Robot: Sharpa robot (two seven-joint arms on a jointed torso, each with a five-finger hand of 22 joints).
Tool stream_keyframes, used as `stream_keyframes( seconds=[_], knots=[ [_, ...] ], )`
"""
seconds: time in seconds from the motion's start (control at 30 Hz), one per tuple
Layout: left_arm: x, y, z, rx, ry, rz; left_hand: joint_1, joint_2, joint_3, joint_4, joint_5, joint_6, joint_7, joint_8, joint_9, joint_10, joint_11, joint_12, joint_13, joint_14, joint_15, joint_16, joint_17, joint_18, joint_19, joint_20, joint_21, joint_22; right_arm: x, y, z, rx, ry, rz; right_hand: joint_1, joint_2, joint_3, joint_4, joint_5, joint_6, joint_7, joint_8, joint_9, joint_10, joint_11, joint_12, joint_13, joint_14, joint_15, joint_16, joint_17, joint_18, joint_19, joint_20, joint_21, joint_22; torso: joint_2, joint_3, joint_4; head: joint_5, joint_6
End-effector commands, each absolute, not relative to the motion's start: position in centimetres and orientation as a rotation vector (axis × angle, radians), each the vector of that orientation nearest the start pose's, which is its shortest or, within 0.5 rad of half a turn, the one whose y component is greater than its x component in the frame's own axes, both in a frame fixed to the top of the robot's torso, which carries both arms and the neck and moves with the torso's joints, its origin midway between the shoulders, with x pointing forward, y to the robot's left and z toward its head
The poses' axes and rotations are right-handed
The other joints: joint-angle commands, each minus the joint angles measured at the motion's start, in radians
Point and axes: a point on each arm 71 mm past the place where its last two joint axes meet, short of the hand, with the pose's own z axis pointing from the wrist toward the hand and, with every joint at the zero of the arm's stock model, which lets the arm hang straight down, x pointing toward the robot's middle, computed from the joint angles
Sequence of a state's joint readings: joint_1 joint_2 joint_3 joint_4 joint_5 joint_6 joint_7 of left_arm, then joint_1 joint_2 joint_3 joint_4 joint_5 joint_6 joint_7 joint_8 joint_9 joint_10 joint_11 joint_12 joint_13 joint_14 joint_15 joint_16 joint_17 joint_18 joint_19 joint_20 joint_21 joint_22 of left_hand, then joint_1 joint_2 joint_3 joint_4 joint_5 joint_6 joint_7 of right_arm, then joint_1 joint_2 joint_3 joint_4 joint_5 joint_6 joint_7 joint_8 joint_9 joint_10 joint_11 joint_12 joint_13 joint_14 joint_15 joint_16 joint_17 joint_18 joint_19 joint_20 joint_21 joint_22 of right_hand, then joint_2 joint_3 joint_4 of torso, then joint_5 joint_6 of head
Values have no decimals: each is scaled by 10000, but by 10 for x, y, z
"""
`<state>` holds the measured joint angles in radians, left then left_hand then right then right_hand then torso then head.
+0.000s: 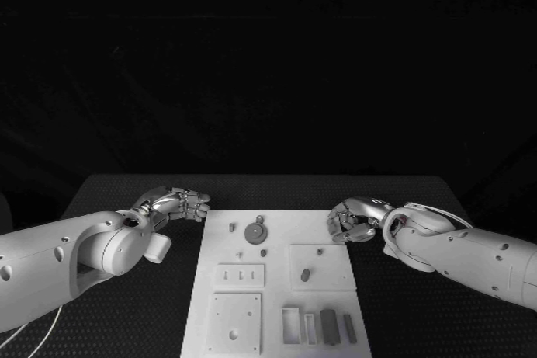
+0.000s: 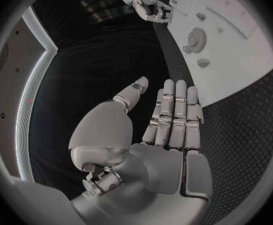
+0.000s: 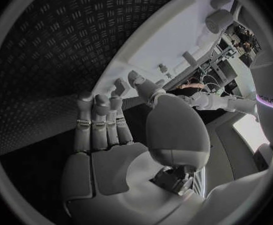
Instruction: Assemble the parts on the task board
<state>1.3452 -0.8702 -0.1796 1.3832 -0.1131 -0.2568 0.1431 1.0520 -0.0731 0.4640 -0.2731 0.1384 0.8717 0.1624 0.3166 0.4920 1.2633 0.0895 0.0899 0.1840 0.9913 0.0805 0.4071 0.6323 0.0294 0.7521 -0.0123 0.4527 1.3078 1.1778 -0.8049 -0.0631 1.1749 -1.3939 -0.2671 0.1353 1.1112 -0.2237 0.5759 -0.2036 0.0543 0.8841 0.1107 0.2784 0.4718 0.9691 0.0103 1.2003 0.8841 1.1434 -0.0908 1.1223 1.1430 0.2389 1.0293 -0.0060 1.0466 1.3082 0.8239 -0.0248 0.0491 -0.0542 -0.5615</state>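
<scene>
The white rectangular task board (image 1: 278, 280) is lying lengthwise down the middle of the black textured table (image 1: 123, 296), leaving broad strips of bare table showing on both of its long sides and a band of open table beyond its far edge. The left silver hand (image 1: 179, 205) is sitting over the table just beside the board's far left corner, apart from the board, and the right silver hand (image 1: 351, 220) is sitting at the board's far right edge, its fingertips just reaching the rim. On the board's far end a small grey toothed gear (image 1: 255, 233) is lying flat, with a small peg (image 1: 260, 219) standing beyond it and another small grey piece (image 1: 264, 253) nearer. A raised white square block (image 1: 318, 266) carrying a small oval grey part (image 1: 304, 275) is lying under the right arm's side, a smaller plate with three slots (image 1: 240, 276) is sitting to its left, and a row of upright grey rectangular pieces (image 1: 330, 327) is standing at the near right corner. In the left wrist view the left hand's fingers (image 2: 174, 115) are lying straight and side by side with the thumb spread away, holding nothing. In the right wrist view the right hand's fingers (image 3: 99, 125) are likewise stretching out together toward the board's edge, thumb apart, with a small grey piece between them.
</scene>
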Motion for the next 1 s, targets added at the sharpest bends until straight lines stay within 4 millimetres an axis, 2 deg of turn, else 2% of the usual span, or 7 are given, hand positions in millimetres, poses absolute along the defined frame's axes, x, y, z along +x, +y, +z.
stream_keyframes(
  seconds=[0.03,0.1,0.47,0.83,1.0],
  knots=[
    [518,266,-177,-10619,16444,-12279,19,-10,-4,-52,-64,-5,47,-42,10,21,47,-45,9,8,82,-55,15,151,-40,-1,62,176,527,-280,-223,-1522,17158,5675,158,109,97,85,-52,291,135,100,35,101,28,70,-8,58,-11,86,19,229,81,-31,69,105,-2,-1,-5,-7,-8],
    [518,266,-177,-10622,16445,-12273,17,-9,-4,-50,-63,-6,47,-43,11,21,47,-45,10,8,82,-56,15,152,-40,0,62,176,527,-279,-223,-1542,17111,5718,291,192,368,245,-55,524,191,207,68,154,82,147,4,108,38,172,42,229,148,-71,134,136,0,0,-7,-7,-9],
    [518,266,-178,-10631,16467,-12270,8,-3,-5,-41,-63,-9,49,-46,12,22,47,-49,12,9,84,-60,20,154,-40,2,64,176,528,-277,-224,-1537,17025,5697,534,408,962,547,-55,966,70,377,93,269,-27,328,18,210,-54,377,84,229,262,-164,330,194,-6,-9,9,-9,-29],
    [518,266,-178,-10623,16477,-12278,6,-1,-5,-39,-63,-12,49,-49,15,24,47,-53,15,9,85,-65,24,157,-42,3,65,175,528,-276,-223,-1553,16900,5590,636,446,1297,632,-55,1214,-15,466,99,329,-107,390,-3,253,-128,451,76,229,297,-212,433,191,-6,-6,0,-2,-28],
    [518,266,-178,-10612,16504,-12302,10,4,-2,-39,-61,-12,49,-49,16,26,45,-54,17,11,84,-67,27,159,-42,3,66,175,528,-276,-221,-1517,16699,5535,771,448,1783,673,-54,1381,-71,523,102,368,-161,425,-23,281,-183,494,60,229,311,-244,491,184,-8,-3,2,-9,-34]
  ],
)
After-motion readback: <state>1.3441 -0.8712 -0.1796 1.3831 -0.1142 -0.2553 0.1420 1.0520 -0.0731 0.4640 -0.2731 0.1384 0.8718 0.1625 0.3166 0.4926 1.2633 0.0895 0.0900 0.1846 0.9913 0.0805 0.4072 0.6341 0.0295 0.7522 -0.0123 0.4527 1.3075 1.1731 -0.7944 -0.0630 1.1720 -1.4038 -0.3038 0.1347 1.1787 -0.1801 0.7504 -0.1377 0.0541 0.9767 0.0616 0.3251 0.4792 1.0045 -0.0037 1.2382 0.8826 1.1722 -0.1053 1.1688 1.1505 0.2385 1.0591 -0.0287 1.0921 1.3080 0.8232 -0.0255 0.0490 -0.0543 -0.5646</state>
